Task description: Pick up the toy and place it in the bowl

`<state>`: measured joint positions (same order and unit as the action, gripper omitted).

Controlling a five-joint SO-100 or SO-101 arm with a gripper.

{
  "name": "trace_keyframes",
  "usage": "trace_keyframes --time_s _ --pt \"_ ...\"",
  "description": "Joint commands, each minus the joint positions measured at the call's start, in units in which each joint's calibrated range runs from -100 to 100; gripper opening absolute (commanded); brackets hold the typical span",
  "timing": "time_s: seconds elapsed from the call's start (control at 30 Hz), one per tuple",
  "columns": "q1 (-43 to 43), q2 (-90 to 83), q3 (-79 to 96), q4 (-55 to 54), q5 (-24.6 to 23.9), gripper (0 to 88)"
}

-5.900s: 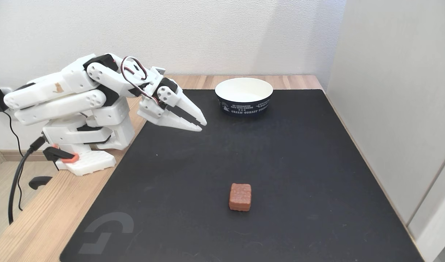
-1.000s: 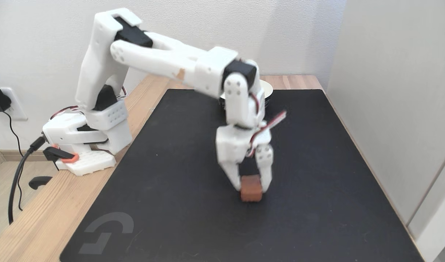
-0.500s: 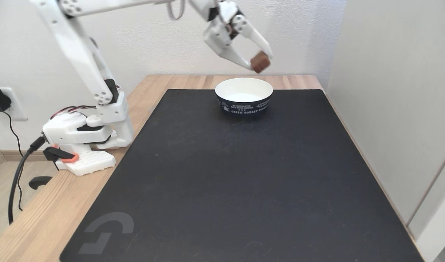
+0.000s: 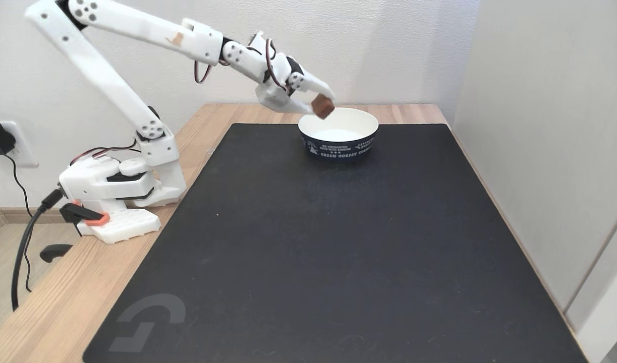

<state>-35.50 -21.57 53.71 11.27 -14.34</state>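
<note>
Lowered hand (image 4: pixel 322 106) grips toy (image 4: pixel 322 106) over bowl (image 4: pixel 338 141)

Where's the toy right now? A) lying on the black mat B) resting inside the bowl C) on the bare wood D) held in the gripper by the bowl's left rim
D: the gripper is shut on the toy, held up at the left rim of the bowl.

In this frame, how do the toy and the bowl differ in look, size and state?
The toy is a small reddish-brown block; the bowl is round, white inside and dark navy outside with white print, and far larger. The toy is off the surface, clamped at the tips of the gripper; the bowl stands on the black mat. The toy looks solid; the bowl is open-topped and looks empty. Both sit at the mat's far end.
</note>
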Motion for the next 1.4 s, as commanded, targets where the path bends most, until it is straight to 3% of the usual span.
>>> trace_keyframes --time_s 0.0,0.2,0.27,0.3,0.4,0.57,0.6,0.7,0.8,0.9,1.1,1.23,1.37 --pt "-0.01 2.60 0.69 -6.36 -0.12 2.3" --pt "0.24 7.02 0.24 -6.44 -0.12 5.9" --pt "0.07 7.02 0.24 -6.44 -0.12 14.4" --pt "-0.09 6.68 0.24 -6.44 -0.12 28.2" --pt "-0.01 6.35 -0.13 -6.44 -0.12 40.2" --pt "1.66 5.43 -5.89 -6.02 -0.12 26.3" --pt "2.75 2.18 -6.25 -5.77 -0.12 17.6" --pt "6.35 -5.57 -3.91 -3.90 0.40 2.1" --pt "14.71 -19.49 5.46 1.35 0.61 2.3" --pt "21.90 -35.00 20.88 1.01 4.06 2.2" --pt "29.85 -61.84 46.11 2.28 5.88 2.2" --pt "30.02 -74.85 45.84 22.26 9.59 2.2" --pt "29.60 -78.18 45.84 34.79 12.98 2.2"
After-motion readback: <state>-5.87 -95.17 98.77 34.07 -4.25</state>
